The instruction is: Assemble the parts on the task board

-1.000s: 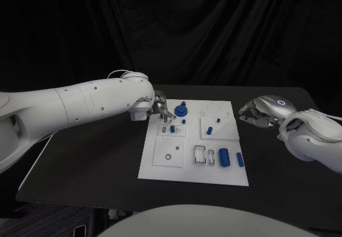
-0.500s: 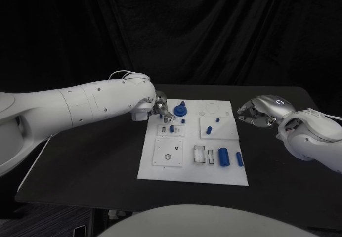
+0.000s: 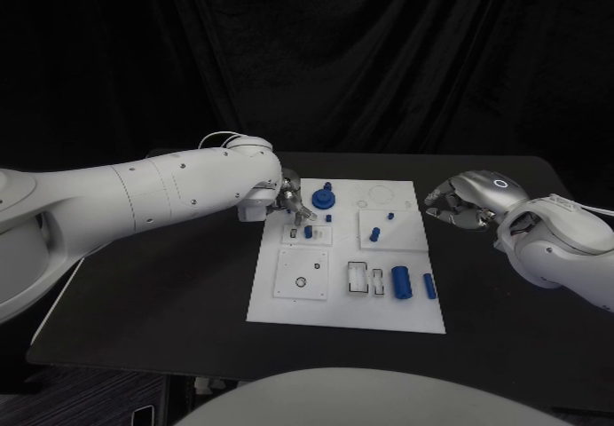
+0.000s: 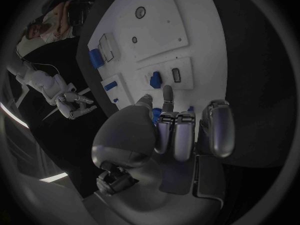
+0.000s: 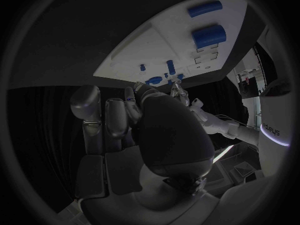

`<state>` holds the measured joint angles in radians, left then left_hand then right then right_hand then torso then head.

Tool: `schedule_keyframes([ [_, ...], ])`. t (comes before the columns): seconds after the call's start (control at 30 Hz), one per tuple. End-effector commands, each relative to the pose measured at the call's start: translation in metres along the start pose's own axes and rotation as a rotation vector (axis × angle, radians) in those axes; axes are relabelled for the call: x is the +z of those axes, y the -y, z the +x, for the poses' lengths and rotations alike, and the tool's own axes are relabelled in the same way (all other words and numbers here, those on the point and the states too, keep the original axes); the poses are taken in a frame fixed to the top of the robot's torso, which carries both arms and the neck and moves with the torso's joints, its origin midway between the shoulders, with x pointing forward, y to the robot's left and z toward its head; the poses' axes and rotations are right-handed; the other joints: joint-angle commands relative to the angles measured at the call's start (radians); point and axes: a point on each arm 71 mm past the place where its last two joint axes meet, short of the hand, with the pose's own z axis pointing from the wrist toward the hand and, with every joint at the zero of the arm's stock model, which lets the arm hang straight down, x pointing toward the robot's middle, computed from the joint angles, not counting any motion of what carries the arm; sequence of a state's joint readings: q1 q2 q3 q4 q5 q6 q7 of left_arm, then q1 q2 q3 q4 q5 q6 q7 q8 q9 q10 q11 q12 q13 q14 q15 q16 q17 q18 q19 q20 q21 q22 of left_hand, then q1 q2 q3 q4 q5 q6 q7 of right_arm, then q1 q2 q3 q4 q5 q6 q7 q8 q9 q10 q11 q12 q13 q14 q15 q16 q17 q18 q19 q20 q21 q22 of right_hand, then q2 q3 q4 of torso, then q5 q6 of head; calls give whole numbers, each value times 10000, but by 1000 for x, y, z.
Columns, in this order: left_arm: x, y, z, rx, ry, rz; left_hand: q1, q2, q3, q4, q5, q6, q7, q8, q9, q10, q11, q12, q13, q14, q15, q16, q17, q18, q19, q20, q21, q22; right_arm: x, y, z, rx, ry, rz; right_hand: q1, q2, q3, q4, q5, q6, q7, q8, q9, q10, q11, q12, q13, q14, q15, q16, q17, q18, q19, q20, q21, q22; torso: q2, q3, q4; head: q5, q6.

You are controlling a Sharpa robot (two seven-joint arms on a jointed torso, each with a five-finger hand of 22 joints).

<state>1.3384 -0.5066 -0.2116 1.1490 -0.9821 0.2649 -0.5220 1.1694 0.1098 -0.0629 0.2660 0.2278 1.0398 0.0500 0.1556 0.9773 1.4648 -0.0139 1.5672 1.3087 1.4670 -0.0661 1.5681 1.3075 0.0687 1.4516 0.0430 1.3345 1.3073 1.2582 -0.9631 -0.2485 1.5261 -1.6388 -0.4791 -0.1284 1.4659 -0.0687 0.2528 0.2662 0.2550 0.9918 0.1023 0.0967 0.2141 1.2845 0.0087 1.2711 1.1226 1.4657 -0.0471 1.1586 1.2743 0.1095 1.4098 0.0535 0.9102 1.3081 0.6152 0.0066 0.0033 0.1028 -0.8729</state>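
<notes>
The white task board (image 3: 292,302) lies mid-table and also appears in the wrist views (image 4: 156,30) (image 5: 181,45). Blue parts sit on it: a round knob (image 3: 324,197), a short peg (image 3: 309,232) (image 4: 155,79), a slanted piece (image 3: 376,234), a thick cylinder (image 3: 402,282) (image 5: 209,34) and a slim bar (image 3: 430,286) (image 5: 205,8). My left hand (image 3: 289,204) (image 4: 172,125) hovers over the board's far left corner. Its thumb and one finger reach toward the short peg, slightly apart, with nothing between them. My right hand (image 3: 458,204) (image 5: 150,130) floats off the board's right side, fingers curled in on nothing.
The black table (image 3: 167,293) runs wide on both sides of the board. Empty rectangular slots (image 3: 359,279) and a round hole (image 3: 301,283) mark the board's near half. My bulky left arm (image 3: 141,200) spans the table's left part.
My left hand has crept slightly toward the short peg. The right hand has hardly moved. No part has shifted.
</notes>
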Motion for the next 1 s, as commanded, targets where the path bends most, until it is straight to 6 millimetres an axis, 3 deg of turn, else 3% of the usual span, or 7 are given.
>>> schedule_keyframes([
  [0.03,1,2,3,82,-167,64,50,53,19,-51,64,4,-30,-48,-15,1060,-83,36,2621,1038,-49,27,2633,-111,-26,-11,-62,1871,0,0,1,-21,33,0,26,-47,41,44,71,65,-8,43,-3,66,21,40,-2,162,-80,5,-3,0,72,-6,1,1126,-9,0,16,-26,3],
  [0.77,3,8,11,147,-337,332,150,82,240,-232,544,-5,-40,-65,-90,1060,-89,36,2621,1038,-49,27,2633,-78,-116,-12,-225,1825,1,1,2,-60,-133,137,61,-40,65,27,110,76,-7,44,-4,53,27,23,-27,159,-78,-15,-18,2,71,-6,-22,1124,-25,-9,8,-6,3],
  [0.87,3,8,12,166,-385,326,160,59,337,-293,829,-5,-48,-68,-118,1060,-95,36,2621,1038,-55,27,2633,-75,-127,-16,-247,1821,2,1,2,-62,-144,143,61,-40,65,27,110,76,-7,44,-4,53,27,23,-27,159,-78,-15,-18,2,71,-6,-22,1124,-21,-5,0,-4,3],
  [1.0,4,8,14,190,-444,316,160,55,350,-301,865,-6,-48,-69,-122,1060,-96,36,2621,1038,-56,27,2633,-66,-145,-17,-285,1810,2,1,2,-62,-151,147,61,-40,65,27,110,76,-7,44,-4,53,27,23,-27,159,-78,-15,-18,2,71,-6,-22,1124,-17,-7,11,-12,3],
])
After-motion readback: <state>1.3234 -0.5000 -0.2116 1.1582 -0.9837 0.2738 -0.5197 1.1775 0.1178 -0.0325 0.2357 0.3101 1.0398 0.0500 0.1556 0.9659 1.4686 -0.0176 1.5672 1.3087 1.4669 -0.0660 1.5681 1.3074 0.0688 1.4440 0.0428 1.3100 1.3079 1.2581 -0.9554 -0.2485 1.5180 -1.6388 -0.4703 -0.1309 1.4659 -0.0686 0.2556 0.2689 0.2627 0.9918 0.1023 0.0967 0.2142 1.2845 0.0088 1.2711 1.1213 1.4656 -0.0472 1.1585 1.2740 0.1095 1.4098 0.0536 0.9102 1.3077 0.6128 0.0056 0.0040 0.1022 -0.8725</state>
